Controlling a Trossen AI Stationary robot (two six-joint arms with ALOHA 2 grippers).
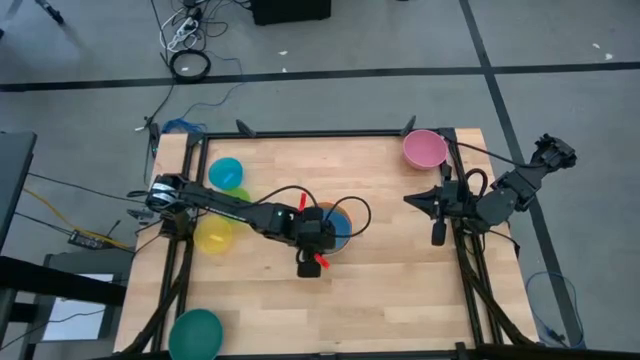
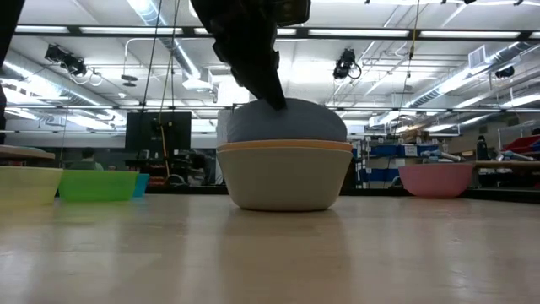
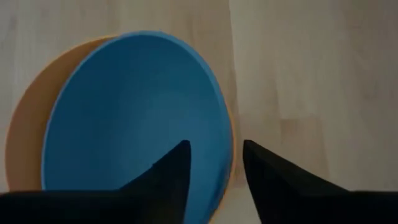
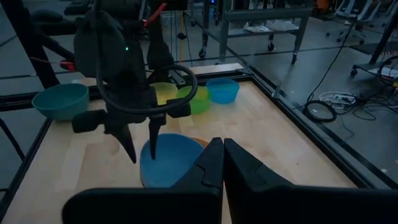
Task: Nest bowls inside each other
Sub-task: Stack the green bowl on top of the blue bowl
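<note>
At the table's middle stands a stack: a blue bowl (image 3: pixel 130 112) sits in an orange bowl (image 3: pixel 25 130), which sits in a pale grey bowl (image 2: pixel 287 179). The blue bowl (image 2: pixel 291 122) rises above the orange rim (image 2: pixel 287 146). My left gripper (image 3: pixel 214 168) is open over the stack, slanting down. One finger (image 3: pixel 171 171) is over the blue bowl's inside and the other (image 3: pixel 264 177) is outside its rim. My right gripper (image 4: pixel 222 155) waits shut above the table's right edge (image 1: pixel 408 199). My left gripper stands open astride the blue bowl's rim (image 3: pixel 227 165), coming from above and slanting down. I cannot tell whether either finger touches the bowl. The bowl rests in the orange bowl.
A pink bowl (image 1: pixel 424 148) stands at the far right corner. Cyan (image 1: pixel 225 171), lime green (image 1: pixel 237 196) and yellow (image 1: pixel 213 234) bowls cluster at the left, under my left arm. A dark green bowl (image 1: pixel 195 332) sits at the near left corner. Bare wood lies right of the stack.
</note>
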